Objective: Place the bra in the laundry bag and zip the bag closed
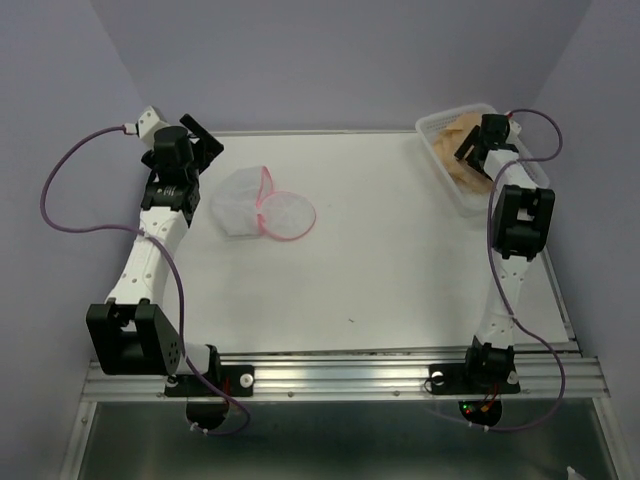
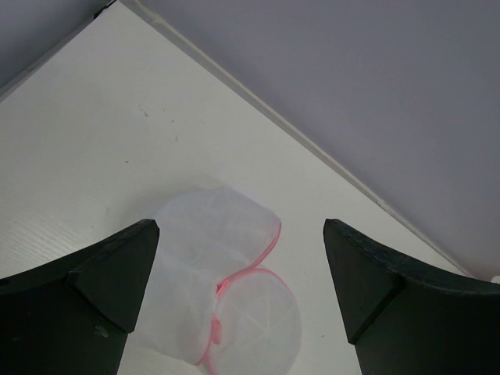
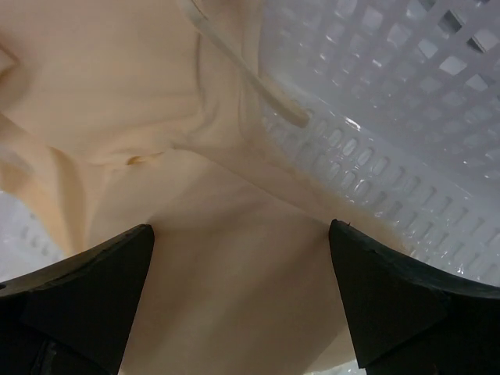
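White counter (image 1: 400,270), plain but for a few dark specks. Laundry bag (image 1: 243,200) in see-through white mesh, rimmed by a pink zipper (same pink around the round lid). Bra (image 3: 234,258) soft peach-beige, unpatterned. Basket (image 1: 436,124) at the far right corner, white plastic gridded with small slots. Left arm (image 1: 150,262) and right arm (image 1: 503,290) white with black joints. Walls (image 1: 330,60) pale lavender-grey. Silver rail (image 1: 340,375) along the near edge.

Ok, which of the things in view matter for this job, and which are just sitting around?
For the job:
- bra, ahead of the open right gripper
- laundry bag, lid open, ahead of the open left gripper

Just lying about:
- white slotted basket, only holding the bra
- table
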